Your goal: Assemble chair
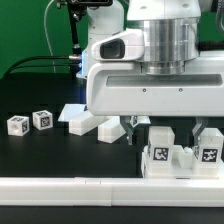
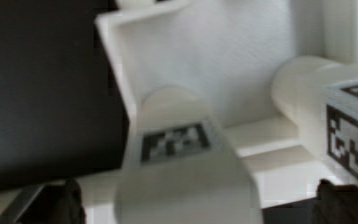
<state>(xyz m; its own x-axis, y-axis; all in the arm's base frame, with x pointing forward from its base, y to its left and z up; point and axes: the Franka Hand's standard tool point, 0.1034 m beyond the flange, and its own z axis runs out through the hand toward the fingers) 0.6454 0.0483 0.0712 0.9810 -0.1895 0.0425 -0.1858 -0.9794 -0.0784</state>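
Gripper (image 2: pixel 190 205) gapes over smooth, blocky white chair (image 2: pixel 185 70).

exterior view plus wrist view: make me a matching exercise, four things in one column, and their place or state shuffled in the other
Column one:
1. two small tagged cubes
2. long white rail
3. pair of tagged chair parts
4. fingers

Column two:
a. open
b. the exterior view's left, on the black table
c. the exterior view's right, just below the fingers
d. stretched across the front, nearest the camera

Pairs: 1-b, 2-d, 3-c, 4-a
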